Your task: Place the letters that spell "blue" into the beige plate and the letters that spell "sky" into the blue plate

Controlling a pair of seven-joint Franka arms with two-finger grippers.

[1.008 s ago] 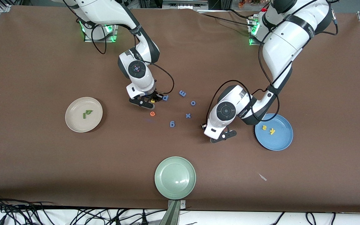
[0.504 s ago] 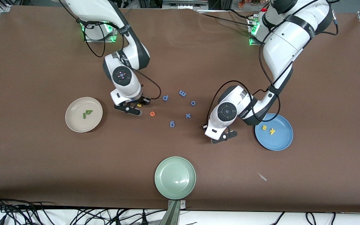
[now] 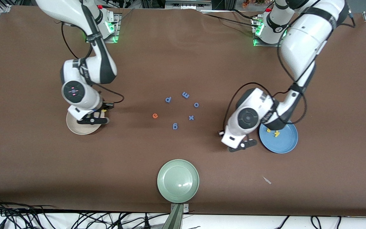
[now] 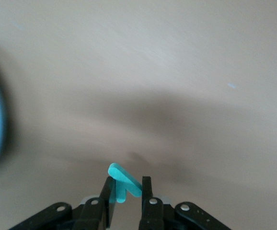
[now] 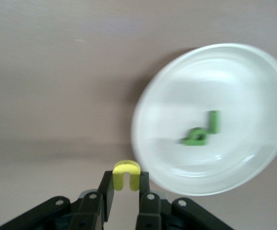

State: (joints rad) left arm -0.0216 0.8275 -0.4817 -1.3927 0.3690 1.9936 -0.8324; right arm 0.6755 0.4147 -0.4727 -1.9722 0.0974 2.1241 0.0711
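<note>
My right gripper (image 5: 126, 178) is shut on the yellow "u" (image 5: 126, 171) and hangs at the edge of the beige plate (image 5: 234, 158). In that plate lie the green "b" (image 5: 196, 137) and green "l" (image 5: 214, 121). In the front view the right gripper (image 3: 91, 120) covers part of the beige plate (image 3: 80, 129). My left gripper (image 4: 127, 182) is shut on the teal "y" (image 4: 129, 181) over bare table, beside the blue plate (image 3: 283, 143). The yellow "s" (image 3: 268, 130) and "k" (image 3: 277, 134) lie in that plate. The orange "e" (image 3: 154, 115) lies mid-table.
Several blue-purple letters (image 3: 185, 94) lie scattered mid-table, between the two arms. A pale green plate (image 3: 178, 180) sits nearest the front camera. A small scrap (image 3: 267, 180) lies on the brown cloth near the blue plate.
The right arm has carried the yellow "u" from the mid-table letters to the beige plate's edge. The left arm has shifted toward the blue plate with the teal "y".
</note>
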